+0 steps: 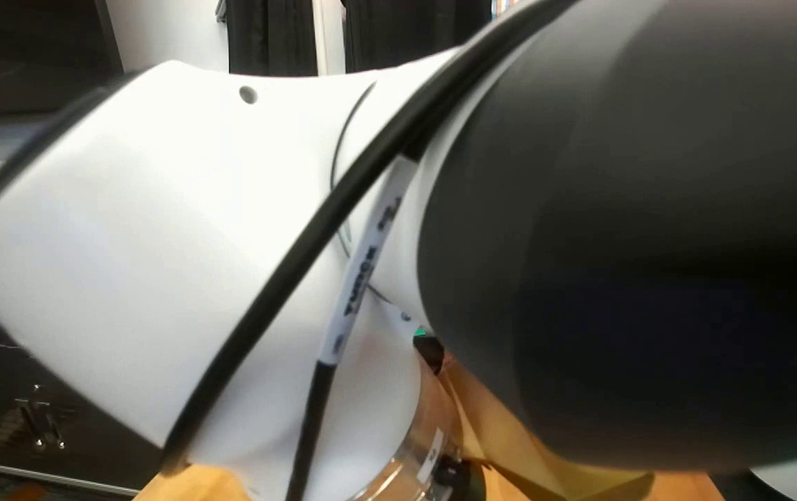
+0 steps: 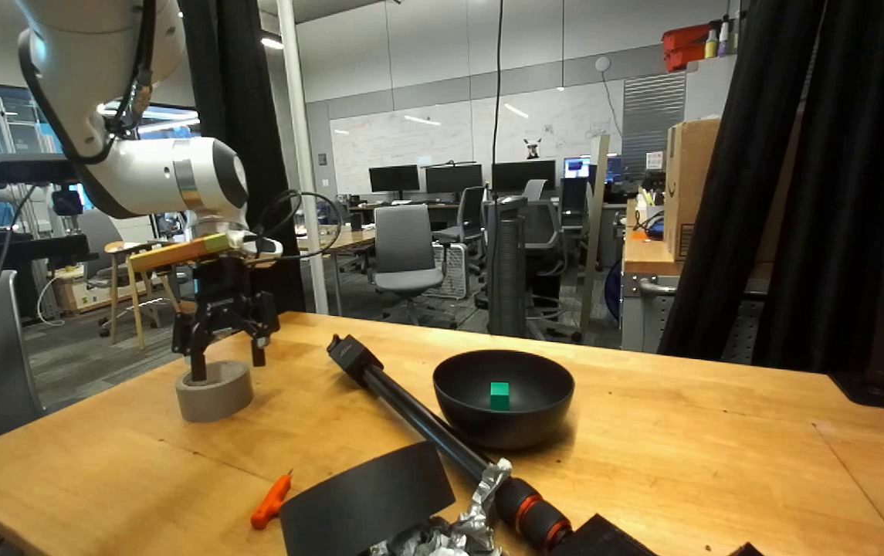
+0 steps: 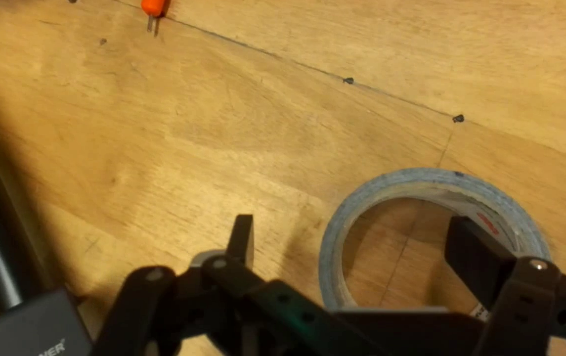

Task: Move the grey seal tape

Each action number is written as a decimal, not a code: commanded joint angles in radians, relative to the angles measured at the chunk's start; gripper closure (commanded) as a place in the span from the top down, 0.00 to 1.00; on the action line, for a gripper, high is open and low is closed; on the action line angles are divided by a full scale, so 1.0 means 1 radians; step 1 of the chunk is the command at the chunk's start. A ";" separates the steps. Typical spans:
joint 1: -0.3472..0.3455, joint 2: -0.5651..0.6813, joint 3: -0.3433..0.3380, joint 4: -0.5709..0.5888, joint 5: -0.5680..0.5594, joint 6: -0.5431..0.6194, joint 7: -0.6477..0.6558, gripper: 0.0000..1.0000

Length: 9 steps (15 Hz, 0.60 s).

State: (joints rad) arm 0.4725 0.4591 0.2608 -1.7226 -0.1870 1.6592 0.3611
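Note:
The grey seal tape (image 2: 214, 401) lies flat on the wooden table in an exterior view, near the table's far left edge. It also shows in the wrist view (image 3: 331, 257) as a grey ring with a paler inner core. My gripper (image 2: 228, 371) is open above the tape, pointing down. In the wrist view the gripper (image 3: 352, 220) has one finger over the ring's hole and the other outside the ring, with the tape's wall between them. Neither finger is closed on it. In an exterior view the arm (image 1: 231, 243) fills the picture and hides the tape and gripper.
A black pole (image 2: 418, 413) lies right of the tape. Beyond it stands a black bowl (image 2: 503, 434) with a green cube (image 2: 499, 395) inside. An orange tool (image 2: 272, 502), a dark curved sheet (image 2: 368, 502) and crumpled foil (image 2: 480, 510) lie nearer the camera.

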 commanded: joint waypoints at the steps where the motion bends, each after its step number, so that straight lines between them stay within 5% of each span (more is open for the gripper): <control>1: 0.020 0.065 -0.007 0.107 -0.010 -0.066 -0.030 1.00; 2: 0.021 0.074 -0.007 0.116 -0.006 -0.068 -0.036 0.79; 9: 0.022 0.105 -0.008 0.155 0.003 -0.076 -0.079 0.29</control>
State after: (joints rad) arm 0.4809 0.5418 0.2604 -1.6248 -0.1872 1.6274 0.3092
